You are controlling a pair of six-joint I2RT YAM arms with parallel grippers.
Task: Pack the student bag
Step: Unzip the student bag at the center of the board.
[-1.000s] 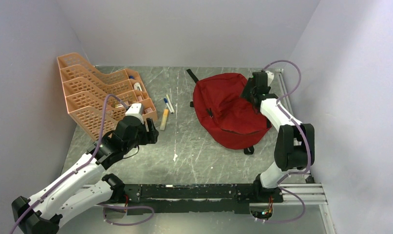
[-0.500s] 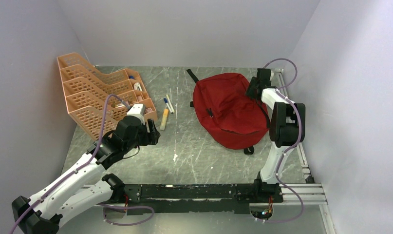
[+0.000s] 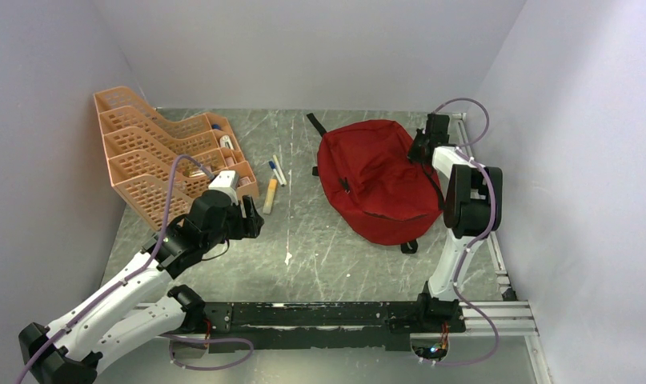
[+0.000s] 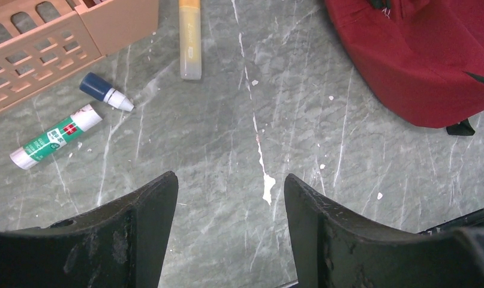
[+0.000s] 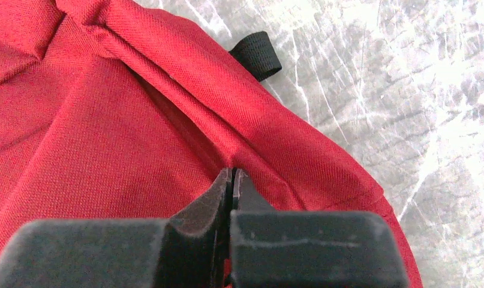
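Over on the right half of the table (image 3: pixel 319 240), the student bag (image 3: pixel 375 184) lies flat, and from above we see no open mouth on it yet. Our right gripper (image 5: pixel 233 177) sits at the bag's far right edge with its jaws pressed together, tips right on a raised fold of the red cloth, near a little black strap loop (image 5: pixel 255 54). Honestly, we can't tell if any fabric is actually caught between the tips or if they just closed beside the fold.

So our read is that we're trying to get a hold on the bag to open it up. Before pulling, we want to confirm the pinch: ease up gently and watch whether the fold rises with us. If it slips out, we re-open and go deeper over the fold rather than yanking. We keep the pull slow so the whole bag doesn't just slide.

Our left gripper (image 4: pixel 229 186) hangs over bare table with jaws wide apart and nothing in them, near the glue stick (image 4: pixel 55 136) and the orange rack (image 3: pixel 155 152). It's well apart from the bag, so it probably can't pin it down for us right now.
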